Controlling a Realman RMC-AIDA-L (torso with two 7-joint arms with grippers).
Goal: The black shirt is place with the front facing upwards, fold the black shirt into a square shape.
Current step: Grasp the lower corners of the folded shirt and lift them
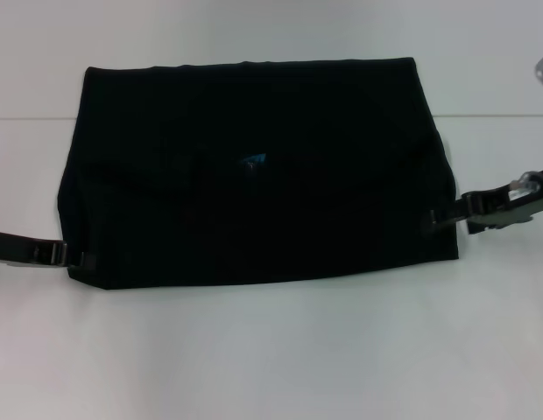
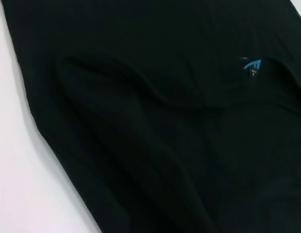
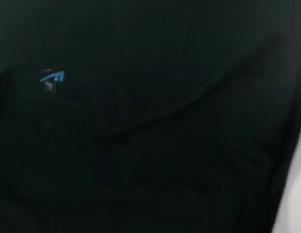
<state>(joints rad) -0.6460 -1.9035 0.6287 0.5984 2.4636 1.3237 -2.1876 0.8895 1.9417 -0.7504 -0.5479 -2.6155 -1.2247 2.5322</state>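
Head view: the black shirt lies folded into a wide, roughly rectangular block in the middle of the white table, small blue logo near its centre. Left gripper sits at the shirt's near left corner, tips touching the cloth edge; right gripper meets the right edge, a bit farther back. Cannot tell from any view whether either gripper's jaws are parted or pinching cloth. Left wrist view shows only shirt folds, the logo and a table strip. Right wrist view is nearly all black cloth with the logo; no fingers in either.
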